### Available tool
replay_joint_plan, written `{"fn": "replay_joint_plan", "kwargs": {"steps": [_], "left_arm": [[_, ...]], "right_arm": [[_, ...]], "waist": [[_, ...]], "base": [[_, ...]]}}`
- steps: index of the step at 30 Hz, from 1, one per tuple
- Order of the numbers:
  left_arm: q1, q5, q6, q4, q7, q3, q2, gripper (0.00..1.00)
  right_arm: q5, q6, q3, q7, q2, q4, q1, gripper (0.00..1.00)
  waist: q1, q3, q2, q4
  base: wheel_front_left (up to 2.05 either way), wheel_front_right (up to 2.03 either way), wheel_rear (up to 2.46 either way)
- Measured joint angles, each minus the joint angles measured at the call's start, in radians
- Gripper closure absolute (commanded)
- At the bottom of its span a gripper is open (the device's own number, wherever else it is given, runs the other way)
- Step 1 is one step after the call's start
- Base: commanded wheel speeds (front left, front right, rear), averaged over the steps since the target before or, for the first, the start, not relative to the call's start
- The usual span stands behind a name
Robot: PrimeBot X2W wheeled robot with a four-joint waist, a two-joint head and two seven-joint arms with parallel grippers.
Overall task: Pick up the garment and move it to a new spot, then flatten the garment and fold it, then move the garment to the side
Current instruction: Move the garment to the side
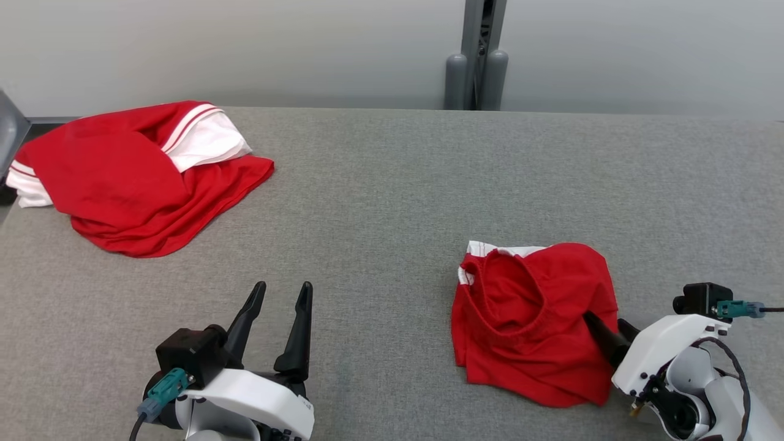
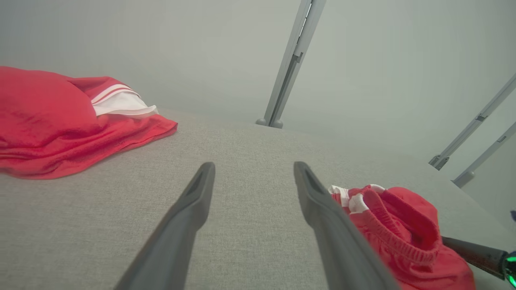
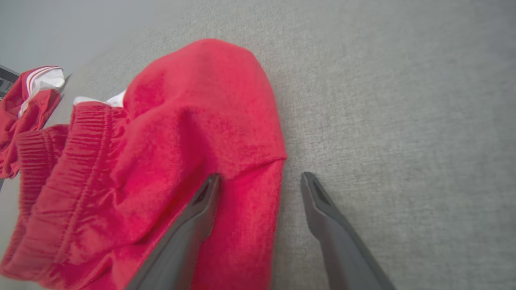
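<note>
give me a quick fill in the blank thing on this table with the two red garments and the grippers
1. The right gripper has its fingers ____ at the edge of the red shorts.
2. The left gripper, fingers apart, holds ____.
3. The larger garment lies at the far ____ of the table.
Missing words: open; nothing; left.
</note>
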Motion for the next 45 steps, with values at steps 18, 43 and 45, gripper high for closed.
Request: {"fn": "replay_joint_plan", "kwargs": {"steps": [18,43,45], "left_arm": [[0.006,0.001,0.010,-0.024,0.002,-0.004,0.010,0.00],[-0.057,0.027,0.015,-0.052,0.010,-0.004,0.008,0.00],[-0.063,0.032,0.018,-0.056,0.012,-0.002,0.013,0.00]], "right_arm": [[0.066,0.000,0.201,-0.063,-0.106,0.025,-0.075,1.00],[0.066,0.000,0.340,-0.124,-0.151,0.072,-0.306,1.00],[0.066,0.000,0.347,-0.140,-0.148,0.091,-0.330,1.00]], "waist": [[0.0000,-0.020,0.0000,-0.054],[0.0000,0.052,0.0000,-0.420],[0.0000,0.068,0.0000,-0.431]], "base": [[0.00,0.00,0.00],[0.00,0.00,0.00],[0.00,0.00,0.00]]}}
